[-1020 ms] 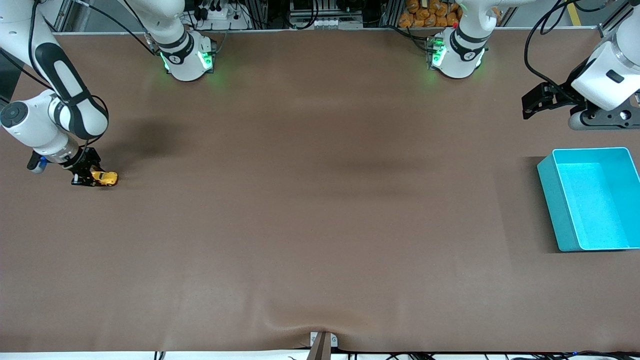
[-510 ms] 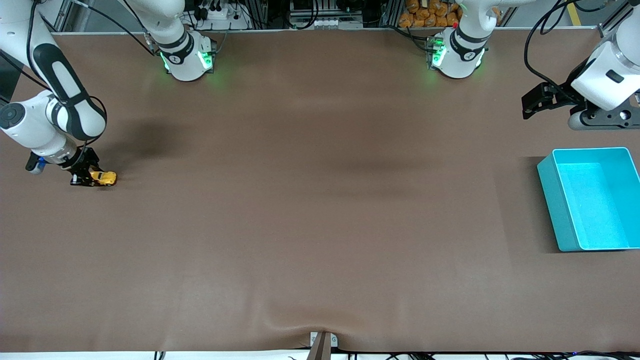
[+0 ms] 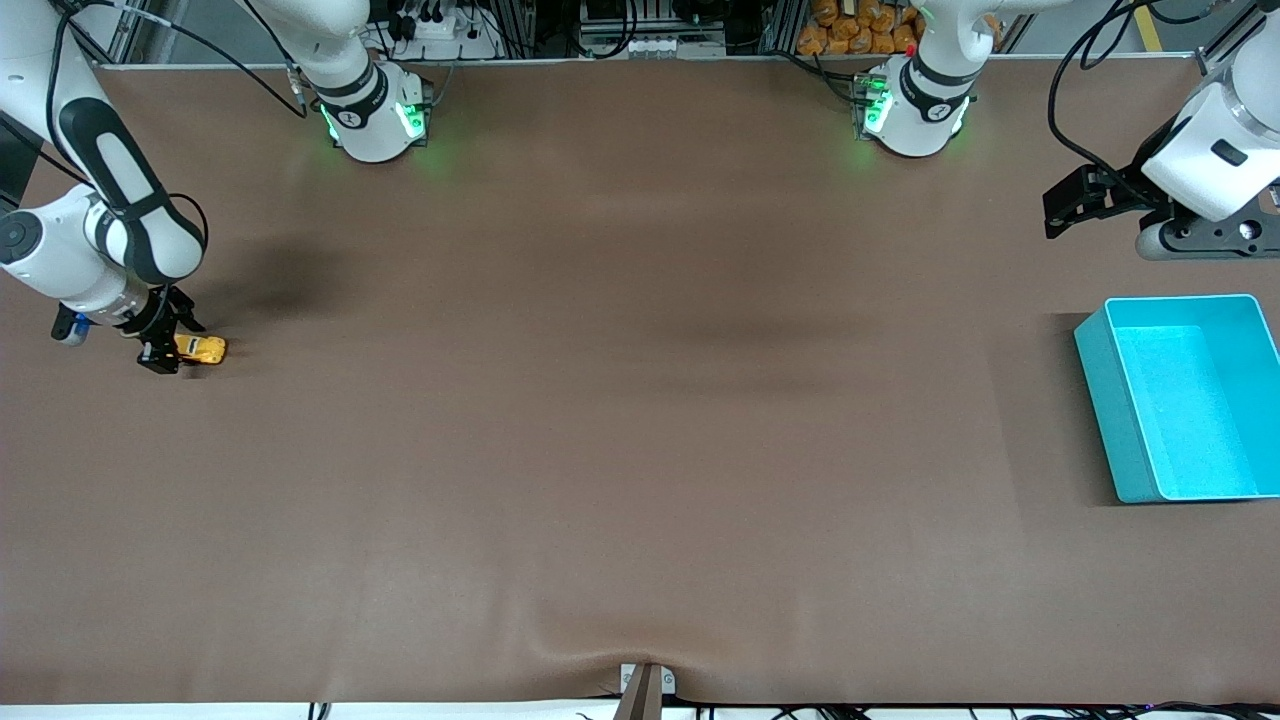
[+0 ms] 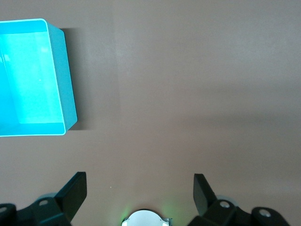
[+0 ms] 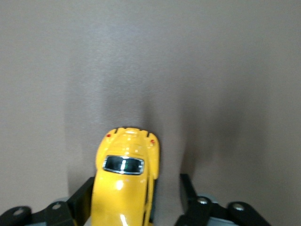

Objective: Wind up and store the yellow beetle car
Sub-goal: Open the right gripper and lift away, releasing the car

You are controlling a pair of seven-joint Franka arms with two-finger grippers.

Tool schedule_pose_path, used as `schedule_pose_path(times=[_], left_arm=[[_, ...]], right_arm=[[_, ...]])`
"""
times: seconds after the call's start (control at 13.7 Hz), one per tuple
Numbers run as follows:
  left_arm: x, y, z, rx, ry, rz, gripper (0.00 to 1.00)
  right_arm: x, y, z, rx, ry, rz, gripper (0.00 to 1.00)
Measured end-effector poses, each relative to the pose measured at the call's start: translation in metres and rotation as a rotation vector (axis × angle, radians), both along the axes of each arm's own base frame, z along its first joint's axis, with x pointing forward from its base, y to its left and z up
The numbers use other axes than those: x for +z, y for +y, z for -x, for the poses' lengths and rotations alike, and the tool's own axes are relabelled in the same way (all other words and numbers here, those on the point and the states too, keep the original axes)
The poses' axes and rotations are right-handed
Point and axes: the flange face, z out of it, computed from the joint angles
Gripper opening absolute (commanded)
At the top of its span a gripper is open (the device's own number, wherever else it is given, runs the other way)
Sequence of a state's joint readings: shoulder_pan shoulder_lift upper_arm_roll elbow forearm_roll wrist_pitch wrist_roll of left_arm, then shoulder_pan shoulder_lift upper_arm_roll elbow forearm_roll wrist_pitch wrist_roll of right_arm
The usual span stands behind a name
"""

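Note:
The yellow beetle car (image 3: 203, 349) stands on the brown table at the right arm's end, its wheels on the surface. My right gripper (image 3: 171, 345) is down at the car and open. In the right wrist view the car (image 5: 127, 181) sits between the fingers, close against one, with a clear gap to the other finger (image 5: 187, 189). My left gripper (image 3: 1064, 206) waits open and empty in the air at the left arm's end, above the table beside the teal bin (image 3: 1096, 400). The left wrist view shows its fingers (image 4: 75, 195) spread wide over bare table.
The teal bin (image 4: 69, 94) is empty and stands near the table's edge at the left arm's end. Both arm bases (image 3: 375, 115) stand along the table side farthest from the front camera. A small clamp (image 3: 645, 685) sits at the nearest edge.
The right gripper dragged the car a short way toward the right arm's end of the table, then its jaws parted from the car. The left arm has not moved.

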State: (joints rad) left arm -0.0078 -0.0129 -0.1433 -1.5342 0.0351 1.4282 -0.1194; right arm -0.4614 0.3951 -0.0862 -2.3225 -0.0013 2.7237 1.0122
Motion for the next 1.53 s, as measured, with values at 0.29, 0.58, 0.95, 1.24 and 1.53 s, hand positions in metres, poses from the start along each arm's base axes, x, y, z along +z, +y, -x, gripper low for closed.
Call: schedule_pose_path(times=[0.29,0.58,0.95,1.24,1.53], left_arm=[[0.000,0.000,0.000,-0.001,0.000,0.000,1.00],[0.000,-0.001,0.000,-0.001,0.000,0.000,1.00],[0.000,-0.001,0.000,-0.003,0.000,0.000,1.00],[0.000,-0.001,0.000,-0.003,0.000,0.000,1.00],[0.000,-0.001,0.000,-0.002,0.000,0.000,1.00]], right_arm=[[0.083,-0.012,-0.016,-0.014,0.137,-0.092,1.00],[0.157,-0.014,-0.026,-0.010,0.119,-0.093,1.00],[0.197,0.045,-0.076,0.125,0.115,-0.085,1.00],[0.249,0.104,-0.117,0.246,0.103,-0.071,1.00],[0.272,0.125,-0.132,0.302,0.072,-0.051,1.00]])
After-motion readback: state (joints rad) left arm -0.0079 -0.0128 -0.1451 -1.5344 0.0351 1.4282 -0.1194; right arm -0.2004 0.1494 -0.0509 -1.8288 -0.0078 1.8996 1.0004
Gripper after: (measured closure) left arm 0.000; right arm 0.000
